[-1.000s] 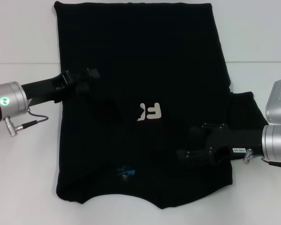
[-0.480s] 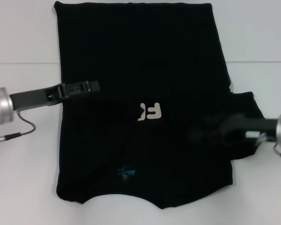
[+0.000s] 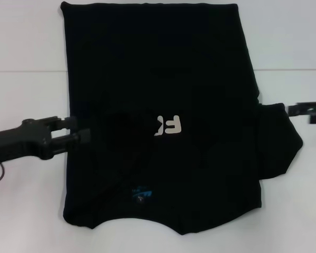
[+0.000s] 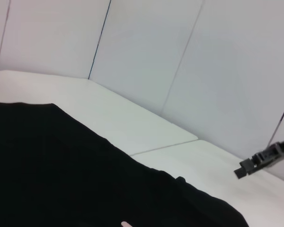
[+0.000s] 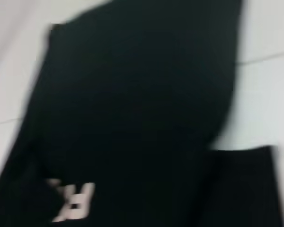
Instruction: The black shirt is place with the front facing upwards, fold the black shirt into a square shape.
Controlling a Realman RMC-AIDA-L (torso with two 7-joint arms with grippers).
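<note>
Head view: left gripper (image 3: 80,131) and right gripper (image 3: 300,109) withdrew off black shirt (image 3: 163,79)

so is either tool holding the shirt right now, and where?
Nothing is held. The left tool is open at the black shirt's left edge with nothing between its fingers. The right tool is beside the sleeve, clear of the cloth.

L gripper (image 3: 80,130) open, raised; R gripper (image 3: 294,109) at far edge.

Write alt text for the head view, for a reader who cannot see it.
A large black cotton T-shirt with off-white lettering lies partly folded on a white table, one sleeve sticking out on the robot's right. The left gripper, open, reaches its left edge; the right gripper sits near the picture's right edge.
</note>
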